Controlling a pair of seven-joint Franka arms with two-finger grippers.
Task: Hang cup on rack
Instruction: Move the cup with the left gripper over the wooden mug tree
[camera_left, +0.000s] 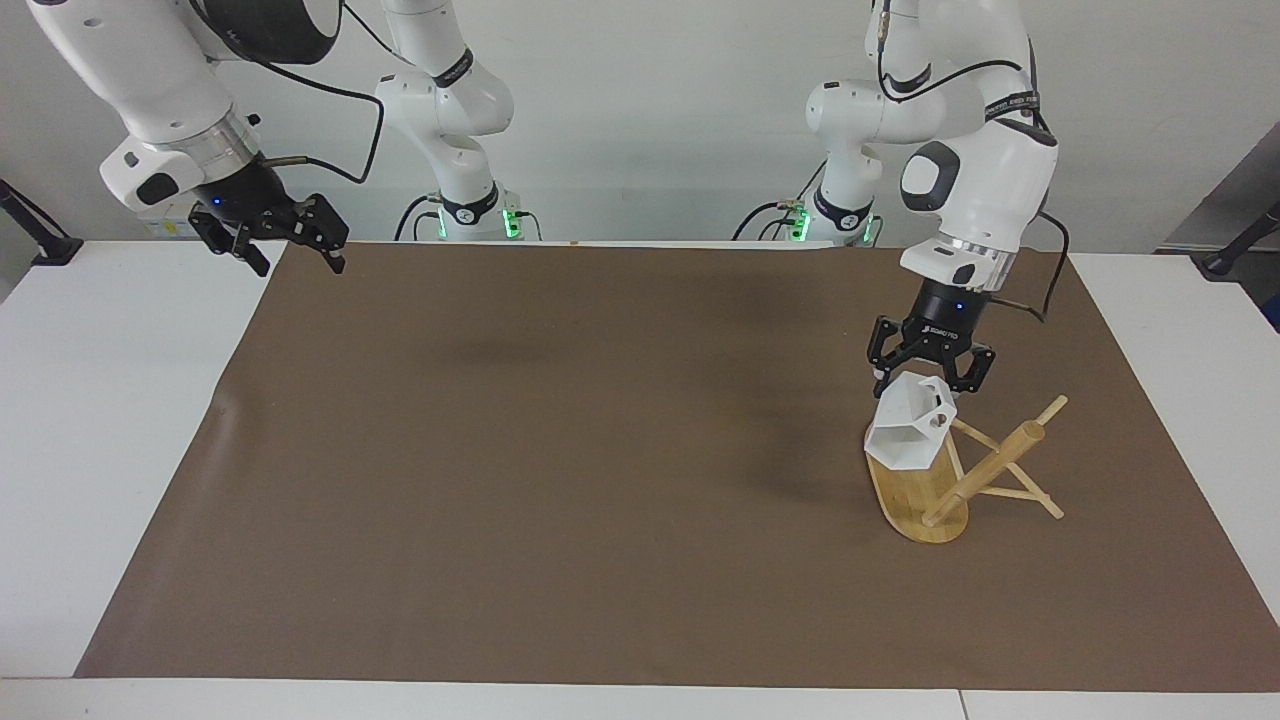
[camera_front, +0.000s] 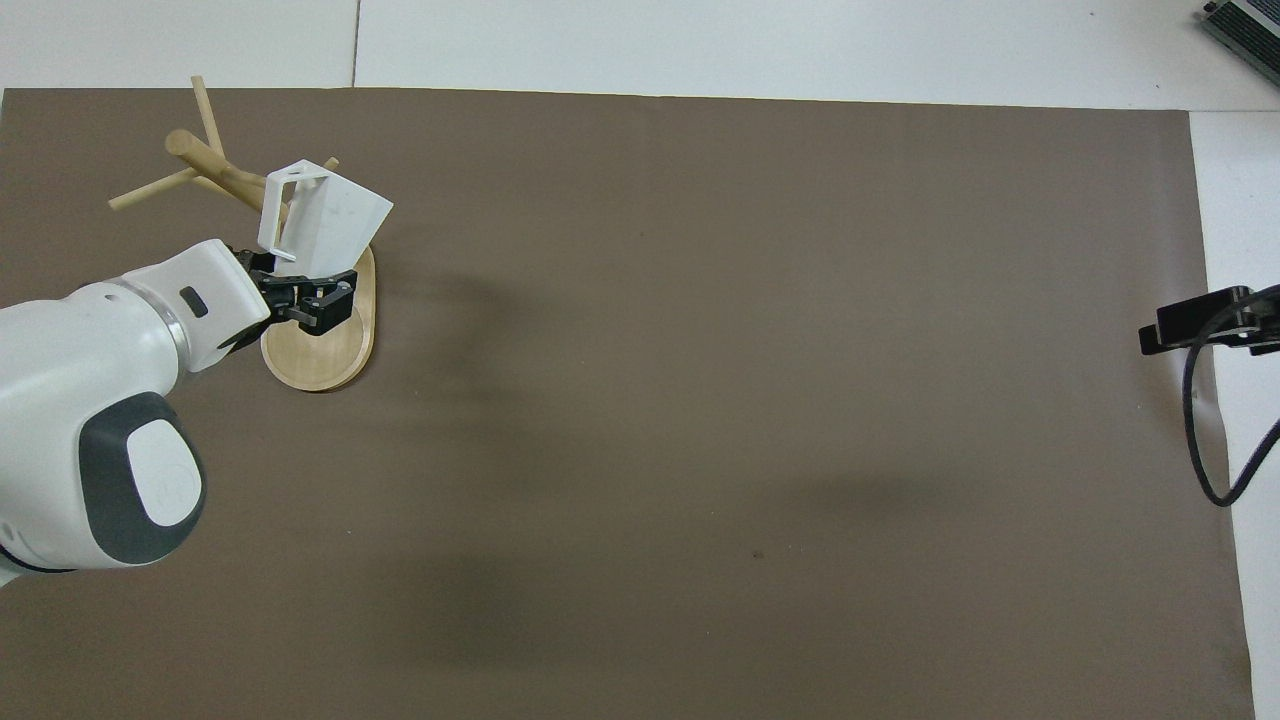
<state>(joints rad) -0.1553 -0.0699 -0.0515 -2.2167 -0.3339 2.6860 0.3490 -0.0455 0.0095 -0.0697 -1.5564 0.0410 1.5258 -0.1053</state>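
Observation:
The white faceted cup (camera_left: 905, 440) hangs tilted, mouth down and outward, over the oval base of the bamboo rack (camera_left: 915, 505). Its handle is against a thin peg (camera_left: 975, 433) beside the slanted post. My left gripper (camera_left: 926, 384) is right above the rack and shut on the cup's narrow end. In the overhead view the cup (camera_front: 335, 220) covers part of the rack (camera_front: 320, 355), a peg tip pokes out past its handle, and the left gripper (camera_front: 297, 288) is over the base. My right gripper (camera_left: 293, 260) is open and empty, raised over the brown mat's corner at the right arm's end.
A brown mat (camera_left: 560, 470) covers most of the white table (camera_left: 100, 420). Only part of the right gripper (camera_front: 1195, 325) shows in the overhead view, with its cable hanging at the table edge.

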